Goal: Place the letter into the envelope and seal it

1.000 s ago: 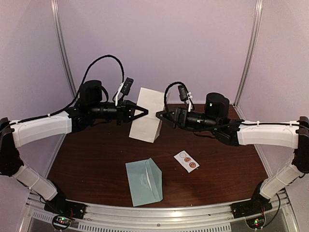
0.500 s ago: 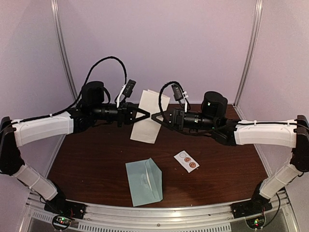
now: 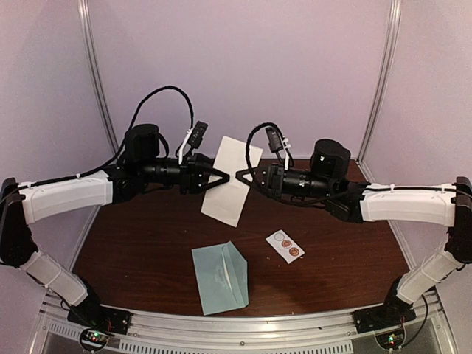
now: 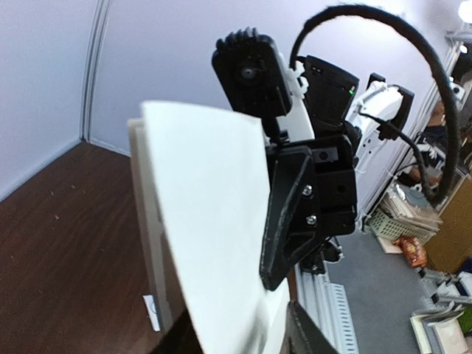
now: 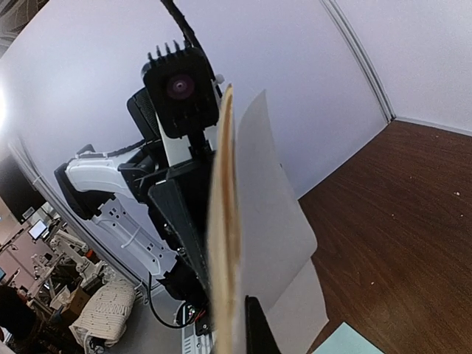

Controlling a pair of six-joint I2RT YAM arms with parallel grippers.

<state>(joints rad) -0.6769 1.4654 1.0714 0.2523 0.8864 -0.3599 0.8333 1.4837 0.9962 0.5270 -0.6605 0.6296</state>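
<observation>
White paper, the letter [image 3: 228, 199], hangs in the air between your two grippers, above the far middle of the desk [image 3: 147, 243]. It stands roughly upright and leans, its top edge tipped toward the right arm and its bottom edge toward the left.

Your right gripper [image 3: 240, 176] is closed on the letter. Its jaws pinch the sheet's right edge at about mid-height, and in the left wrist view you can see one black finger pressed flat against the paper. The right wrist camera looks along the sheet almost edge-on.

Your left gripper [image 3: 215, 179] sits at the letter's opposite edge with its jaws partly apart. In the left wrist view its two fingers show at the bottom of the picture, one on each side of the sheet with a gap between them. You cannot tell from these views whether either finger touches the paper.

Both arms reach in from the sides with forearms nearly level, and the grippers point at each other, tip to tip, with only the sheet between them.

Your envelope [image 3: 220, 278] lies flat near the front edge of the desk, about midway along it, pale teal with its pointed flap open to the right. It is well apart from the letter. A small white sticker strip [image 3: 285, 246] lies just to the envelope's right, a little farther back.
</observation>
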